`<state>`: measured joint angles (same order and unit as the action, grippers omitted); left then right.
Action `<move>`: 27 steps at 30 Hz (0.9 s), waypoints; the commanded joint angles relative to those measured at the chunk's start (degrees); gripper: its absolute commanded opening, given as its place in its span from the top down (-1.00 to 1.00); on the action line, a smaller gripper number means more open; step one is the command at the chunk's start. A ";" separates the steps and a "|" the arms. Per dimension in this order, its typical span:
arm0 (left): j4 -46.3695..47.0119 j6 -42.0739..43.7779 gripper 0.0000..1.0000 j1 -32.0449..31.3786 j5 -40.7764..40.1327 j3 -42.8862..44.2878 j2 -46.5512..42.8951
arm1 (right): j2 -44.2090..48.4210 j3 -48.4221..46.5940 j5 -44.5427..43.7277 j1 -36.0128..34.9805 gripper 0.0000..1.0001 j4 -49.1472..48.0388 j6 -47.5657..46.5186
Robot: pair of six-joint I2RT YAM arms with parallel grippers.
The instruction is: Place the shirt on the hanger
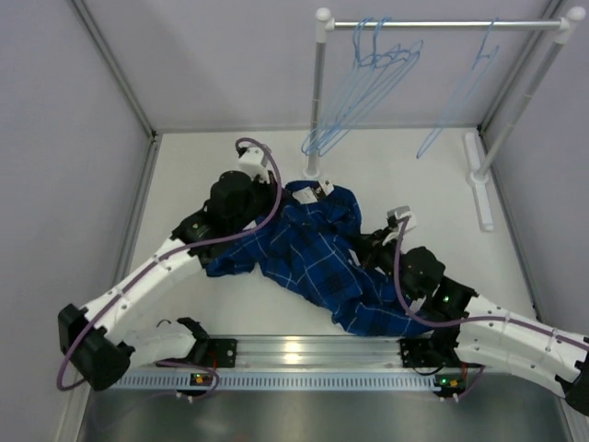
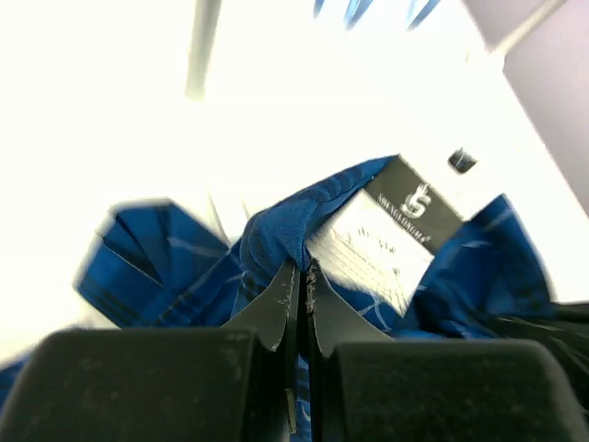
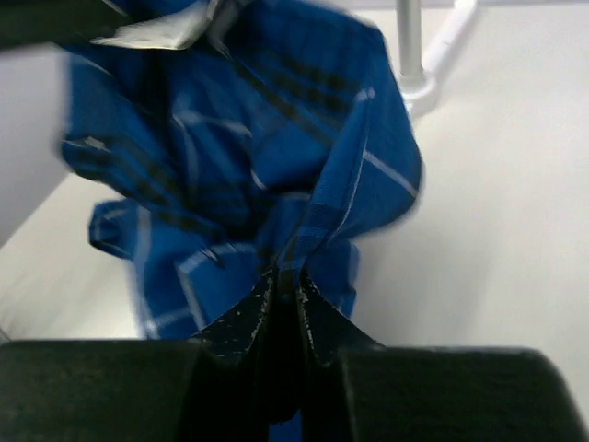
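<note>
The left claw [image 2: 299, 276] and right claw [image 3: 285, 285] both pinch the dark blue plaid button-up shirt [image 1: 317, 253], held up over the white desk [image 1: 414, 175] between them. The left claw, by the neck label [image 2: 368, 253], is nearer the pale-blue wire hangers [image 1: 363, 87] beyond it.

Matt woven cloth shirt [image 1: 313, 256]

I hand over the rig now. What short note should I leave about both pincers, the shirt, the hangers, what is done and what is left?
Left pincer: shut on the shirt beside its neck label.
Right pincer: shut on a shirt fold.
Shirt: held up over the table.
Hangers: all on the rail.
Done: both grips.
Left: spread shirt, fetch hanger, dress it.
</note>
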<state>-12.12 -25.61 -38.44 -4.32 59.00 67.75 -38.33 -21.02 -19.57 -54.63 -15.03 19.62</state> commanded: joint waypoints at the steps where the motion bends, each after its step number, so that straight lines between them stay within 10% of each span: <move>1: 1.84 14.58 1.00 0.20 -7.28 3.93 -6.91 | -5.51 -9.18 -5.14 0.22 0.79 8.23 3.93; 5: 1.57 14.62 1.00 0.20 -6.15 1.82 -10.35 | -6.85 -18.17 4.35 1.98 -0.15 14.93 1.22; 10: 1.48 15.24 1.00 -0.06 -2.98 0.68 -12.20 | -6.49 -29.07 3.49 2.25 -0.69 21.26 -6.51; 27: 1.66 10.58 1.00 -0.06 10.91 -6.88 -23.71 | -27.66 -34.18 7.28 2.34 -0.65 17.57 -18.91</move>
<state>-12.86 -13.47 -38.50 3.73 54.00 45.69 -65.12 -52.62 -10.85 -52.97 3.86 2.35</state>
